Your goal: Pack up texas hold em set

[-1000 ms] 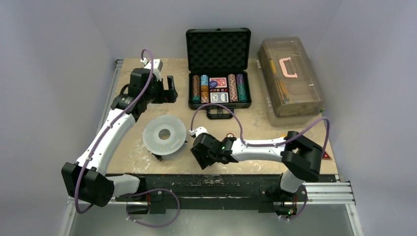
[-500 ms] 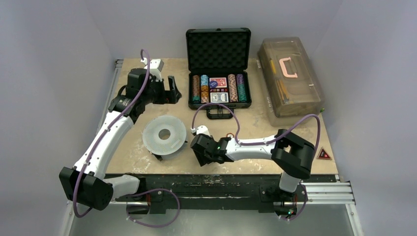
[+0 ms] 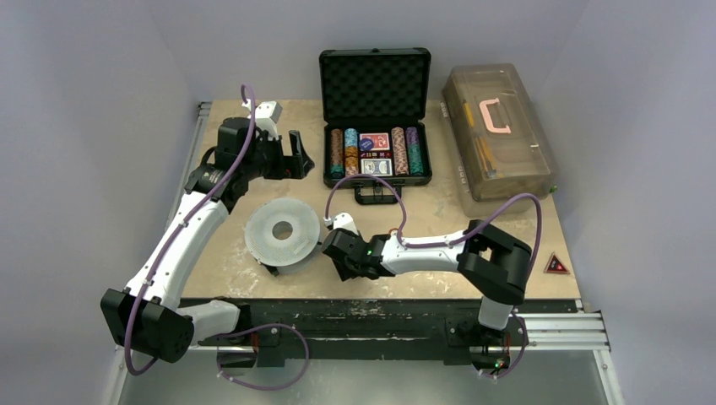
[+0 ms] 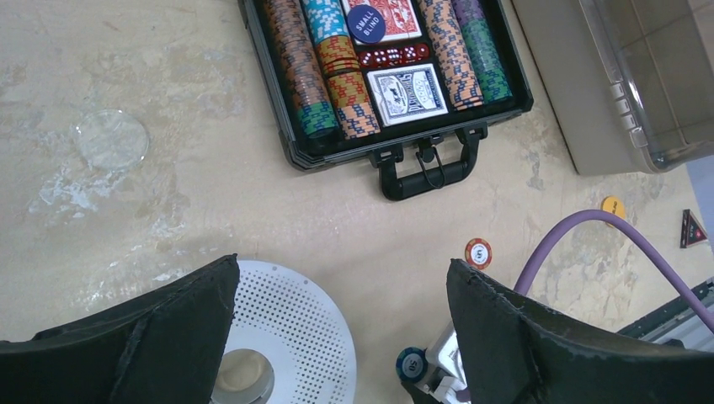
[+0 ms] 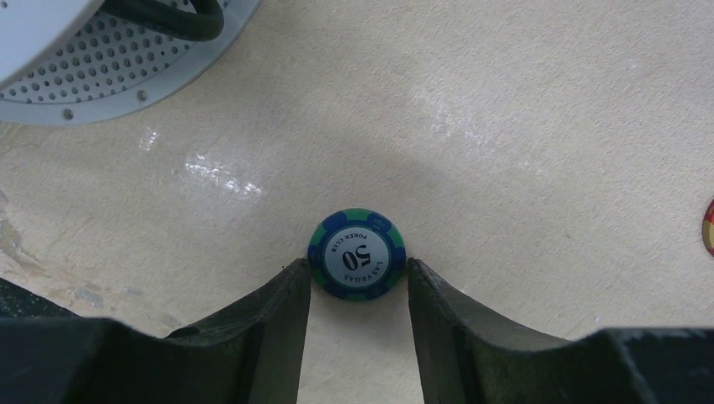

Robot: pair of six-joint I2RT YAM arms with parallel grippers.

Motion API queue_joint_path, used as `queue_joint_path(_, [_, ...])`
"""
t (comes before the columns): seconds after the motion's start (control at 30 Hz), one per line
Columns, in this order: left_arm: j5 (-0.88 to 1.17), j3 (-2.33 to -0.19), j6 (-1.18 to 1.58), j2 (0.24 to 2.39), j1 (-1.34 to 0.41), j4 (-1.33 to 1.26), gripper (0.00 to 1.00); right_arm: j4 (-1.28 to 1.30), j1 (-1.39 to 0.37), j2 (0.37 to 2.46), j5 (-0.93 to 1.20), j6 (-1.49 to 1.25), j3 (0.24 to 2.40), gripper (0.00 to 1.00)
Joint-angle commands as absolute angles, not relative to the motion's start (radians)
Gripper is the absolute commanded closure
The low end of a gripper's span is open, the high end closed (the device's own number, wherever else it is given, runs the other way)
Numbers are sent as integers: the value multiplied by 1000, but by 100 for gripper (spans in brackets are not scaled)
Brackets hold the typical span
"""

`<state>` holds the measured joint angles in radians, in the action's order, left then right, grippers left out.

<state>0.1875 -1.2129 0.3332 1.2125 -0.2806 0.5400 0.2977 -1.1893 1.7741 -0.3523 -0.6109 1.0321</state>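
Observation:
The black briefcase (image 3: pixel 376 179) lies open at the back centre, foam lid up, holding rows of coloured chips (image 4: pixel 301 67), two card decks (image 4: pixel 407 93) and a blue button (image 4: pixel 365 23). My right gripper (image 5: pixel 358 268) is shut on a blue-green "50" chip (image 5: pixel 357 254), its fingertips touching both sides, low over the table beside the disc. The chip also shows in the left wrist view (image 4: pixel 412 364). My left gripper (image 4: pixel 341 263) is open and empty, high up left of the case. A red-orange chip (image 4: pixel 478 252) and a yellow button (image 4: pixel 613 206) lie loose on the table.
A grey-white perforated disc (image 3: pixel 282 229) lies just left of the right gripper (image 3: pixel 341 263). A translucent brown toolbox (image 3: pixel 498 143) stands right of the case. A red triangle marker (image 3: pixel 555 264) sits at the right front edge. A clear round piece (image 4: pixel 110 140) lies left of the case.
The right arm has drawn its gripper a little towards the back. The left gripper has shifted slightly right towards the case.

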Motion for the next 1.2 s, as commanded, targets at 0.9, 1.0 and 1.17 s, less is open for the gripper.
queue_joint_path(0.9, [419, -1249, 400, 1309, -275, 497, 11, 184, -1182, 1675, -505, -588, 954, 70])
queue_joint_path(1.0, [531, -1273, 426, 1403, -275, 507, 13, 155, -1164, 1630, -520, -582, 908, 71])
queue_joint_path(1.17, [671, -1279, 478, 1512, -277, 489, 18, 118, -1110, 1539, -532, -565, 828, 72])
